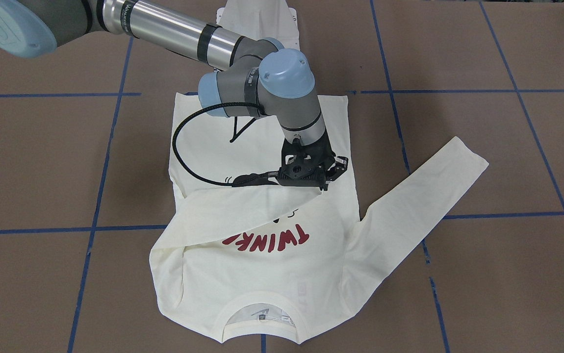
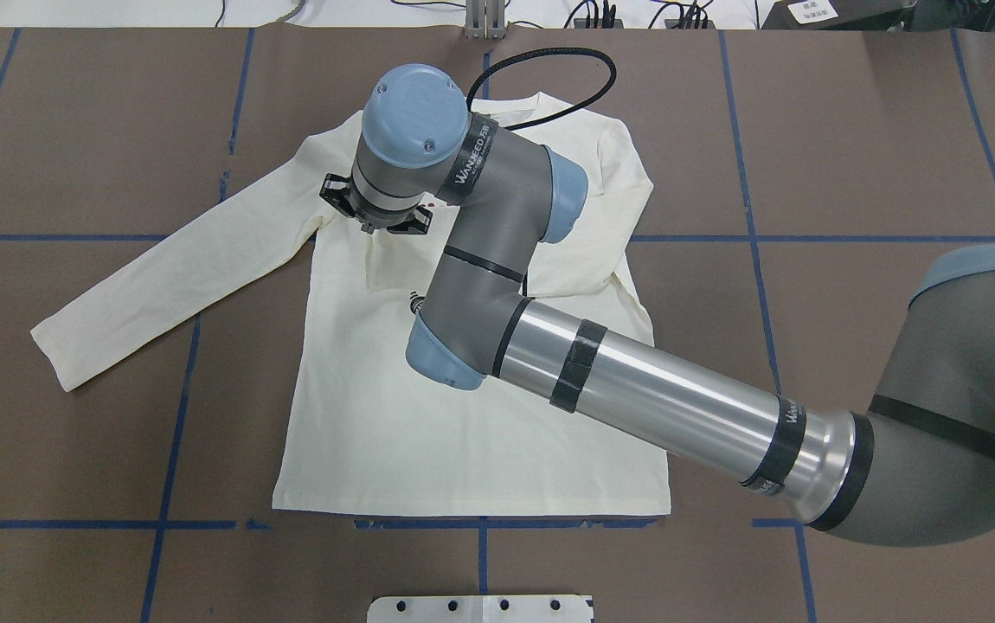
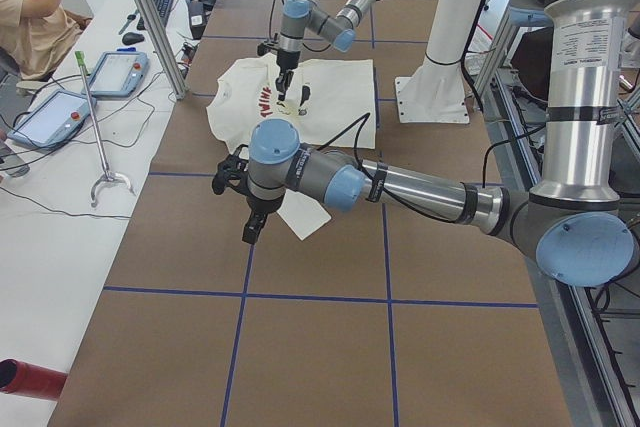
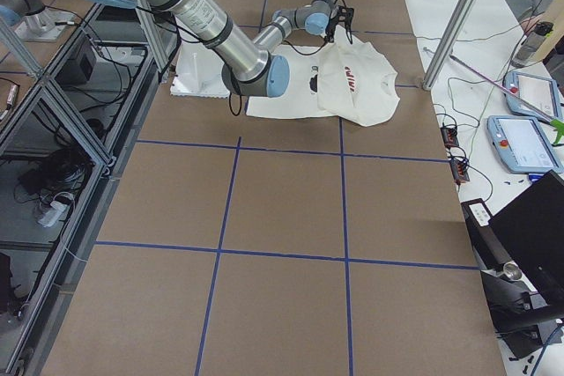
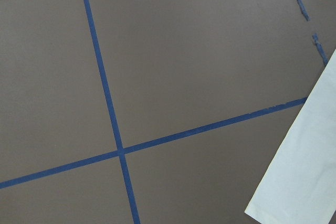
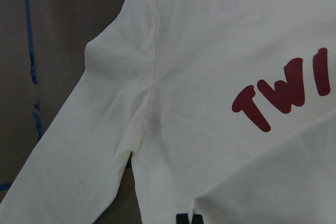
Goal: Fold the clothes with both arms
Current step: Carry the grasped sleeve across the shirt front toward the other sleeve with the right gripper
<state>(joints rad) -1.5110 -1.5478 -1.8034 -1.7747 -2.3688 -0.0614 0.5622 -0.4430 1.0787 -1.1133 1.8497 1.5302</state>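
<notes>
The cream-white shirt [image 1: 262, 274] lies print side up on the brown table, red "TWINKLE" lettering showing; it also shows in the overhead view [image 2: 463, 433]. One sleeve [image 1: 243, 206] is drawn across the chest. My right gripper [image 1: 325, 184] is shut on that sleeve's cuff, just above the middle of the shirt. The other sleeve [image 1: 424, 196] lies spread out to the side. My left gripper [image 3: 253, 230] hangs over the table near that sleeve's end [image 5: 299, 171]. I cannot tell whether it is open or shut. The right wrist view shows a shoulder seam and red letters [image 6: 283, 98].
Blue tape lines [image 2: 480, 523] grid the table. The white pedestal base plate [image 2: 480, 608] sits at the robot's edge behind the shirt's hem. An operator [image 3: 35, 17], teach pendants [image 3: 115, 72] and metal frame posts [image 3: 150, 17] stand beside the table's far side.
</notes>
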